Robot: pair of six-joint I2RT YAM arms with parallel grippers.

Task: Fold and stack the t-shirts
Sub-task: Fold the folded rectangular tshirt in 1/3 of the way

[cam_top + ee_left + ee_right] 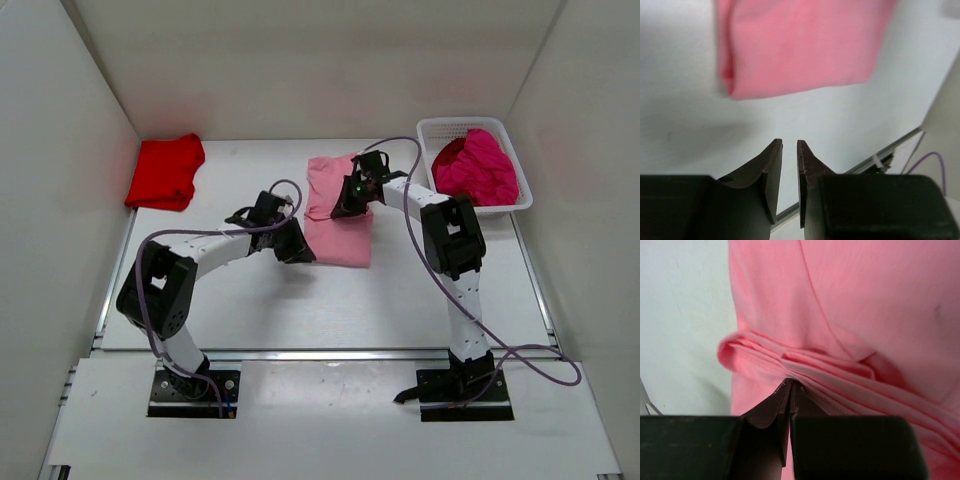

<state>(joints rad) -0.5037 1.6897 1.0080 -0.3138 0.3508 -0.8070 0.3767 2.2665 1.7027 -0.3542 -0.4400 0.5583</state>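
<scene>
Soft light pink t-shirt (340, 238) mid-tabletop (260, 300), folded to a rough rectangle, right claw (790, 385) pinched tight on a bunched ridge of its cloth, left claw (789, 145) slightly parted, empty, just off its left edge, bright red t-shirt (165, 172) far left, magenta t-shirts (482, 168) crumpled in white mesh basket (430, 128) far right.
</scene>
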